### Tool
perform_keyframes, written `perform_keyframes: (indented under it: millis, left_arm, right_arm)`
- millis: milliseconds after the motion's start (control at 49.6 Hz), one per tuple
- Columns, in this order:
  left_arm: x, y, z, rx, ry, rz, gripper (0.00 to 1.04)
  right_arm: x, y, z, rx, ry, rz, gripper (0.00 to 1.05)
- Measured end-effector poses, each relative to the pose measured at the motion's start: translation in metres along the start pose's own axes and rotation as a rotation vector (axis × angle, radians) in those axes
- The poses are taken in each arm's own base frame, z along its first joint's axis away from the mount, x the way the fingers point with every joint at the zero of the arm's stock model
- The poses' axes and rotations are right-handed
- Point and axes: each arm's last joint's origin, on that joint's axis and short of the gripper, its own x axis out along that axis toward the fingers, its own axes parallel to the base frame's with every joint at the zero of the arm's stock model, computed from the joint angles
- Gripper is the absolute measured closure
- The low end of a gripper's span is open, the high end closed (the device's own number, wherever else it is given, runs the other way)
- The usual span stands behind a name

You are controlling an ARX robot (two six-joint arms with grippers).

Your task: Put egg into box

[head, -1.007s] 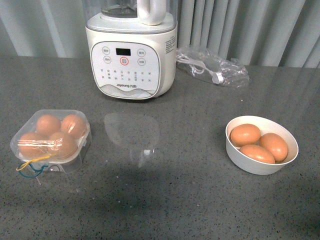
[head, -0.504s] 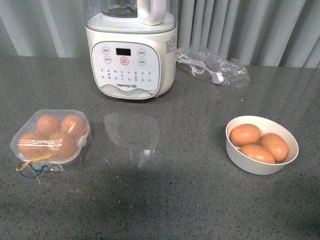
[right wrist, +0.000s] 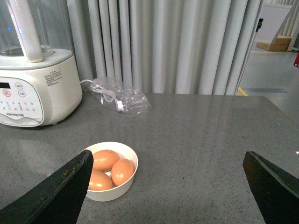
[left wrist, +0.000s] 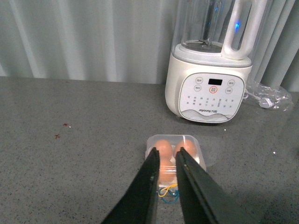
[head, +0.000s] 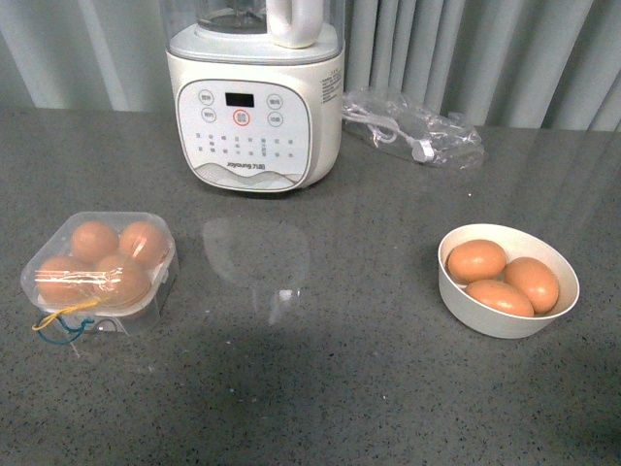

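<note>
The clear plastic egg box [head: 98, 269] sits at the left of the grey counter with its lid down over orange-brown eggs [head: 94, 241]; yellow and blue bands [head: 60, 324] lie at its near side. Three more eggs [head: 475, 260] lie in a round white bowl [head: 507, 321] at the right. In the left wrist view my left gripper [left wrist: 167, 154] is partly open and empty, held above the counter with the box [left wrist: 201, 157] just beyond its tips. In the right wrist view my right gripper [right wrist: 168, 161] is wide open and empty, the bowl [right wrist: 112, 193] beside one finger. Neither arm shows in the front view.
A big white kitchen appliance [head: 254, 107] with a clear jug stands at the back centre. A crumpled clear bag with a white cord [head: 412, 129] lies to its right. Grey curtains hang behind the counter.
</note>
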Motion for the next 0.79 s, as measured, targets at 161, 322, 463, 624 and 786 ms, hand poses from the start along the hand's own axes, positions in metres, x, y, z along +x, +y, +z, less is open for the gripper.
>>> perform_keyframes:
  millis: [161,322,463,624,786]
  left_arm:
    - [0.0000,0.0000,0.0000,0.000,0.000,0.000,0.63]
    - [0.0000,0.0000,0.0000,0.000,0.000,0.000,0.32]
    - [0.0000,0.0000,0.0000,0.000,0.000,0.000,0.11]
    - [0.0000,0.0000,0.0000,0.002,0.000,0.000,0.07]
    - [0.0000,0.0000,0.0000,0.002,0.000,0.000,0.07]
  right_arm:
    - [0.0000,0.0000,0.0000,0.000,0.000,0.000,0.07]
    - [0.0000,0.0000,0.0000,0.000,0.000,0.000,0.07]
    - [0.0000,0.0000,0.0000,0.000,0.000,0.000,0.07]
    - [0.0000,0.0000,0.0000,0.000,0.000,0.000,0.07]
    - [0.0000,0.0000,0.0000,0.000,0.000,0.000,0.07]
